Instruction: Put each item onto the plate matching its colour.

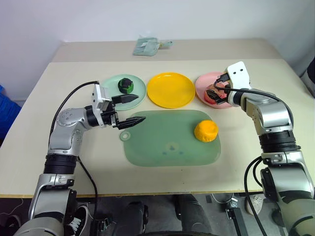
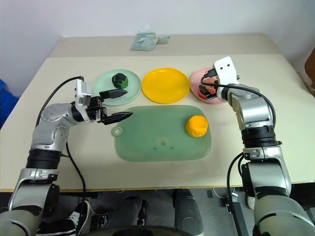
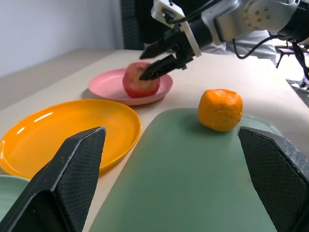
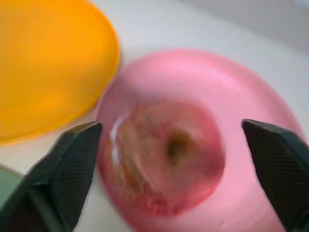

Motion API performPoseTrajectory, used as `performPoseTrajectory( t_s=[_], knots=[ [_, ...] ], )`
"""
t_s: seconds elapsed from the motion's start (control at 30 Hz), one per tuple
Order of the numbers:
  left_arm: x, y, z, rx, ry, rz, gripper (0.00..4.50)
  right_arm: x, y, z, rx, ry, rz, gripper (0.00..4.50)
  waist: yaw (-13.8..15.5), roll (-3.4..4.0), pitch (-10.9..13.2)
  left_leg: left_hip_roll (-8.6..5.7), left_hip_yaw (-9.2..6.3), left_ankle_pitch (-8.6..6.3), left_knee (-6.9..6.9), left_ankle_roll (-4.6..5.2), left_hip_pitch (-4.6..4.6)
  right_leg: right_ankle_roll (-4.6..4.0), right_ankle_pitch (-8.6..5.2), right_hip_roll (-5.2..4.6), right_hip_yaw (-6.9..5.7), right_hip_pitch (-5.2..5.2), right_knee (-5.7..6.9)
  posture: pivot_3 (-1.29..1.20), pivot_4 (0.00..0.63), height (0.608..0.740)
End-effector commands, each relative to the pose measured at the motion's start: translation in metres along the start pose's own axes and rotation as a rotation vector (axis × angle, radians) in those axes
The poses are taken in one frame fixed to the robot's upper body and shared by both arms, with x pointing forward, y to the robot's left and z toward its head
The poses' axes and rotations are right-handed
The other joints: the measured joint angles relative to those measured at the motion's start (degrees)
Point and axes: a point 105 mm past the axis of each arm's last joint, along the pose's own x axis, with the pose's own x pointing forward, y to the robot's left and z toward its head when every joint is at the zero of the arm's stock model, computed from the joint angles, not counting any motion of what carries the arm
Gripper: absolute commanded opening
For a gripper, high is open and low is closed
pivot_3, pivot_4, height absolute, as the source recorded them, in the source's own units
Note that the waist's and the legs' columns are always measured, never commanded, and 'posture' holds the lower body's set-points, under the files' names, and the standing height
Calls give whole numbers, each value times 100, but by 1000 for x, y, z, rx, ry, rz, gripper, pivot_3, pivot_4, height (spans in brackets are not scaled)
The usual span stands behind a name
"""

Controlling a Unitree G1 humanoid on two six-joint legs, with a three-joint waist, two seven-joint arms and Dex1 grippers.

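Two fruits already sit on matching plates on the worktop (image 1: 39,142). Between both end effectors lies the green mat (image 1: 167,140), carrying the orange fruit (image 1: 205,131), round and dimpled. The right end effector (image 3: 161,58) stands spread just above the pink apple (image 4: 166,159), apparently released; the left end effector (image 1: 129,109) gapes empty beside the dark green fruit (image 1: 126,85).

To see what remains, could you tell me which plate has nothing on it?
The yellow plate, the middle one; the green plate and pink plate each hold fruit.
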Motion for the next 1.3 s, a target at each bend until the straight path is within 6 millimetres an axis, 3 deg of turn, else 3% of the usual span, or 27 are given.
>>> performPoseTrajectory(
  t_s=[0.03,0.1,0.13,0.2,0.27,0.33,0.47,0.57,0.77,0.83,0.97,1.13,1.23,1.3],
  knots=[
    [-8,-5,17,-4,-58,-47,4500,-27,1,70,69,-268,125,4483,-1,1,1,0,-1,0,-1,0,0,0,0,1,0,0,1,0,150,740],
    [-11,-13,19,-33,-78,-93,4500,-51,29,78,117,-310,384,4483,3,1,1,2,-3,-1,-2,1,-1,0,0,2,-1,0,5,0,150,740],
    [-12,-17,20,-60,-83,-121,4500,-65,43,73,45,-297,488,4483,18,1,1,2,-4,-2,-2,3,-2,0,0,2,-1,1,4,0,150,740],
    [-13,-21,20,-84,-83,-150,4500,-85,67,49,-44,-168,645,4483,61,1,0,4,-13,-6,-6,11,-5,-1,-1,3,-9,5,-7,0,150,740],
    [-13,-24,16,-81,-52,-169,4500,-99,78,24,-153,-41,711,4483,66,-1,0,0,-16,-13,0,23,-7,-1,-1,-2,-15,17,-19,0,150,740],
    [-12,-24,12,-84,-44,-170,4500,-103,77,3,-197,72,699,4483,51,0,0,-9,-5,-18,11,31,-3,-1,-1,-11,-8,24,-21,0,150,740],
    [-10,-24,10,-87,-40,-179,4500,-105,76,-17,-191,174,696,4483,20,-1,0,-9,5,-33,18,60,36,0,-1,-10,1,54,-23,0,150,740],
    [-10,-24,10,-87,-41,-182,4500,-97,67,-42,-291,270,612,4483,39,-1,0,3,-2,-30,12,53,39,0,-1,1,-5,50,-20,0,150,740],
    [-9,-24,10,-88,-40,-186,4500,-98,73,-54,-276,325,639,4483,48,-1,0,3,-3,-10,8,17,35,0,-1,0,-8,46,-20,0,150,740],
    [-9,-23,10,-82,-38,-178,4500,-96,74,-51,-248,315,643,4241,51,-1,0,3,-4,-10,8,17,34,0,-1,0,-8,46,-21,0,150,740],
    [-12,-22,10,-76,-35,-161,4500,-88,77,-30,-189,217,636,2944,39,-1,0,4,-5,-11,8,18,35,0,-1,0,-8,46,-22,0,150,740],
    [-13,-17,11,-68,-46,-110,4500,-68,72,0,-124,70,559,2944,52,-1,0,4,-5,-10,7,17,34,0,-1,0,-7,44,-21,0,150,740],
    [-14,-5,10,-45,-38,-22,4500,-40,62,28,-46,-69,411,2944,37,-1,0,1,-4,-9,8,14,33,-1,0,-3,-5,43,-21,0,150,740],
    [-15,0,7,-6,-24,19,4500,-17,50,36,-60,-101,244,2944,24,-1,0,4,-4,-5,6,8,35,-1,0,1,-5,42,-19,0,150,740]
  ],
)
